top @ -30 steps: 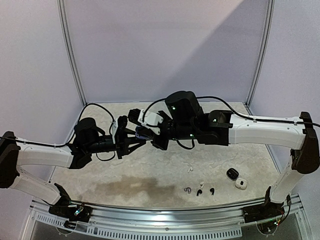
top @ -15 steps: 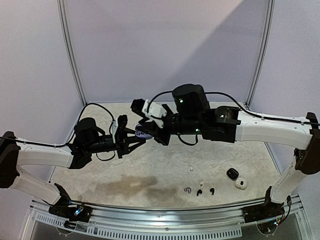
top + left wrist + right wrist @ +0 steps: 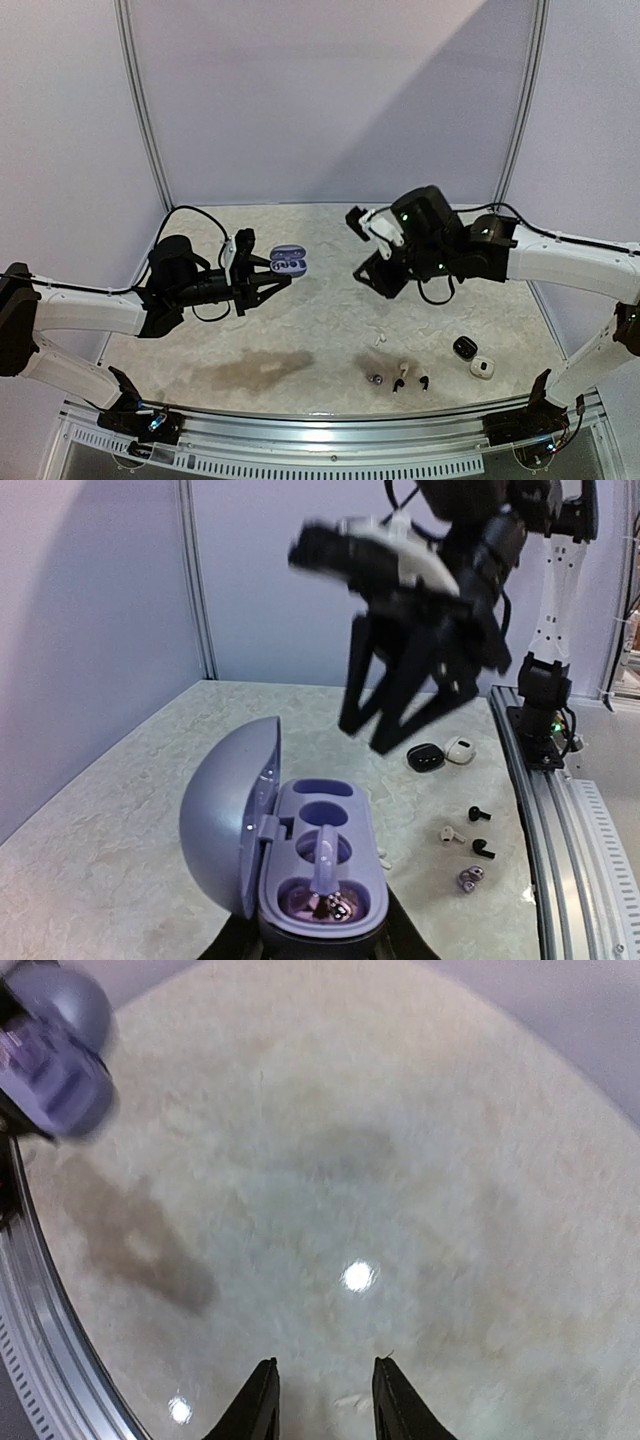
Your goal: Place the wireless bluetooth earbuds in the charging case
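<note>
Several earbuds [image 3: 400, 372] lie loose on the tabletop [image 3: 300, 335] near its front edge. Left end effector [image 3: 278, 272] grips the open charging case [image 3: 320, 870] in the air; right end effector [image 3: 322, 1398] is empty, jaws apart.

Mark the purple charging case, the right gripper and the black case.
purple charging case [image 3: 283, 832]: left wrist view, tray beside hinge.
right gripper [image 3: 323, 1362]: right wrist view, midway between fingertips.
black case [image 3: 464, 347]: top external view, lid.

Pale lilac walls [image 3: 330, 100] with grey corner posts [image 3: 143, 110] enclose a mottled beige tabletop [image 3: 300, 320], glossy with light glints.
</note>
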Tool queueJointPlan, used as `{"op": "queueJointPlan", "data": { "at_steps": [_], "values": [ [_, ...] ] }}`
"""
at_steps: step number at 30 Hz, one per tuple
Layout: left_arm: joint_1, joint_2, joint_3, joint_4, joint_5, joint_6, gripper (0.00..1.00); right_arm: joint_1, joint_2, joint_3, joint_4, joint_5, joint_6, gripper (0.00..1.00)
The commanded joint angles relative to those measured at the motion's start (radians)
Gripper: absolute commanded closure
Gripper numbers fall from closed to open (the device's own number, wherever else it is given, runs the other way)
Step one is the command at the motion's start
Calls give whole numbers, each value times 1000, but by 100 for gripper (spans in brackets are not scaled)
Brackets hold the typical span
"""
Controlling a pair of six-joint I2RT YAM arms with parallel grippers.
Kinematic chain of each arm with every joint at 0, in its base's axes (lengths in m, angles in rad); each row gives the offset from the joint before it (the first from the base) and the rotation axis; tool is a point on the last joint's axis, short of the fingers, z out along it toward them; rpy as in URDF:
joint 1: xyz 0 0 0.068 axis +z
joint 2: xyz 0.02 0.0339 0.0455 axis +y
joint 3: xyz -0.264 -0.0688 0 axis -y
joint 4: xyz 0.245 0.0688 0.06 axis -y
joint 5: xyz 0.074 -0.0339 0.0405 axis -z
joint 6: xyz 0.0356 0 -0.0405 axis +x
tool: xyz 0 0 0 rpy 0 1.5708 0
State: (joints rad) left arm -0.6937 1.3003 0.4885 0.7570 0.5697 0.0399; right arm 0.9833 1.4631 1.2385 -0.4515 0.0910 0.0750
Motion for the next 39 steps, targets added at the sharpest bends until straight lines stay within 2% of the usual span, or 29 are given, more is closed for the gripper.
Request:
{"op": "queueJointPlan", "data": {
  "at_steps": [1,5,11,20,26,32,39],
  "values": [
    [-7,-18,-5,-1,-5,-4,100,10,47,-136,-128,-76,256,67],
    [-7,-19,-7,-2,-5,-2,100,41,100,-180,-124,-170,387,66],
    [-7,-20,-8,-4,-1,-2,100,64,221,-179,-157,-276,467,66],
    [-10,-21,-5,-11,5,0,100,57,240,-190,-178,-265,530,68],
    [-10,-18,0,-17,10,1,100,41,250,-209,-192,-264,572,80],
    [-10,-21,2,-25,10,7,100,39,273,-216,-192,-287,569,84],
    [-10,-17,2,-25,10,9,100,40,272,-237,-178,-298,569,85]
  ]
}}
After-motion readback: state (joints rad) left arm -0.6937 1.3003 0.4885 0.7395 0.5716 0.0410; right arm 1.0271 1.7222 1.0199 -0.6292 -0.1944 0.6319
